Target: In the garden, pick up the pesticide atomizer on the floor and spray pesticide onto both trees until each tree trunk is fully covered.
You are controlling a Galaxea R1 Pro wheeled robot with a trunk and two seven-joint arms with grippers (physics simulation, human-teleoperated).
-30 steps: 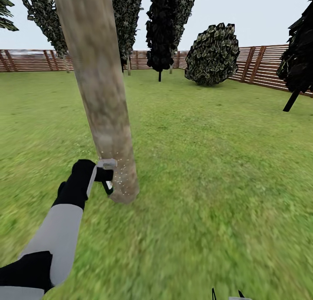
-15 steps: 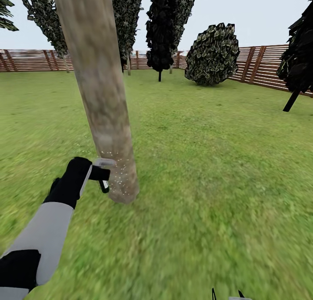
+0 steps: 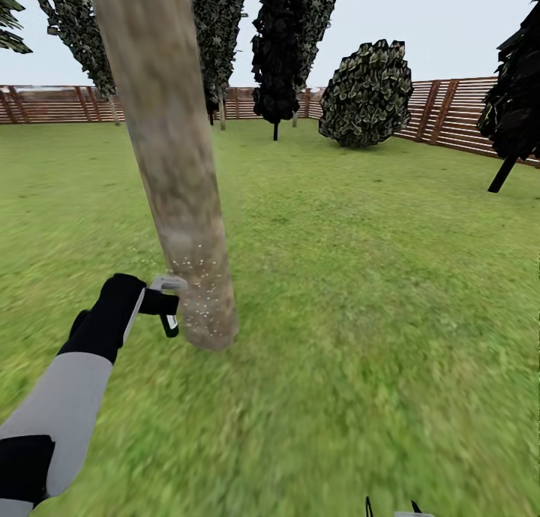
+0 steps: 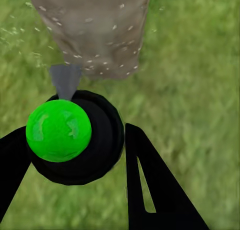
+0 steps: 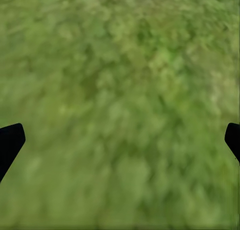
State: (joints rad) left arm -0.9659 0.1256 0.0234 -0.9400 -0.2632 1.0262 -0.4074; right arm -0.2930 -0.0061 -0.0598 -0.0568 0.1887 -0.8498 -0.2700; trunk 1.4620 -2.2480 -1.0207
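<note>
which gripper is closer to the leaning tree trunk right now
Left. The left gripper holds the pesticide atomizer right beside the tree trunk base. The right gripper hangs open over bare grass, well away.

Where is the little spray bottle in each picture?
Head view: the pesticide atomizer is at lower left, held in the left gripper, just beside the foot of the tree trunk.
Left wrist view: the pesticide atomizer sits in the middle-left, between the black fingers, nozzle toward the trunk.
Right wrist view: I see grass, no bottle.
Shared landmark: the trunk dotted with pale specks.
</note>
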